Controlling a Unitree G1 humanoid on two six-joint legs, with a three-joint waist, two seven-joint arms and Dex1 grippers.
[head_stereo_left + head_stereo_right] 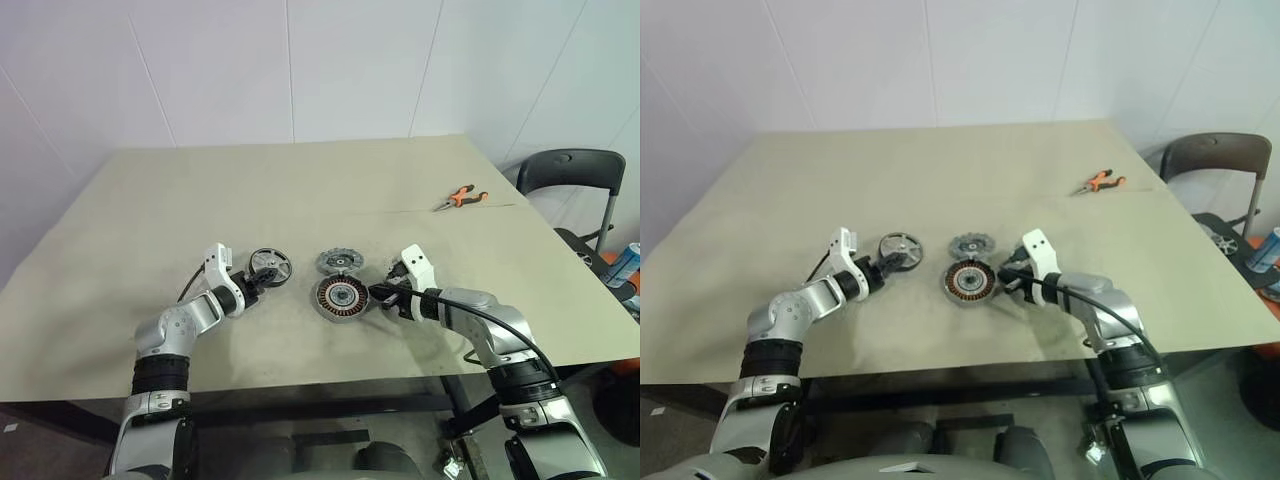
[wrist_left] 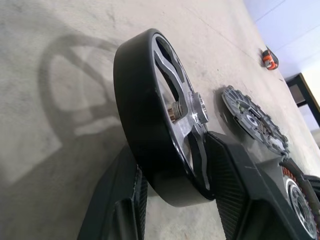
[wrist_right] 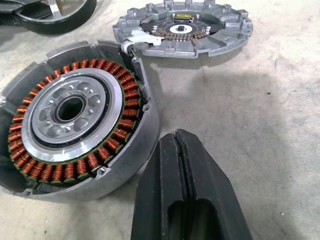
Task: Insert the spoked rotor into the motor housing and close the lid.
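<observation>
Showing a white-walled room and a beige, matt paper-covered table (image 1: pixel 150 200). At its near middle lies the round copper-wound metal motor housing (image 1: pixel 340 298), with the closed, empty right gripper (image 1: pixel 378 293) just beside it. To the housing's left, the left gripper (image 1: pixel 257 281) clamps the black-rimmed, silver spoked rotor (image 2: pixel 150 125) on edge. The rotor is stiff, probably heavy and slick, so the rim is the best hold.

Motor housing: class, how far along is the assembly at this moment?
Done: nothing seated; the round copper-wound metal housing lies open. In hand: left tool grips the black-rimmed silver-spoked wheel. Left: seat it, then fit the grey toothed disc lying beside the housing.
</observation>
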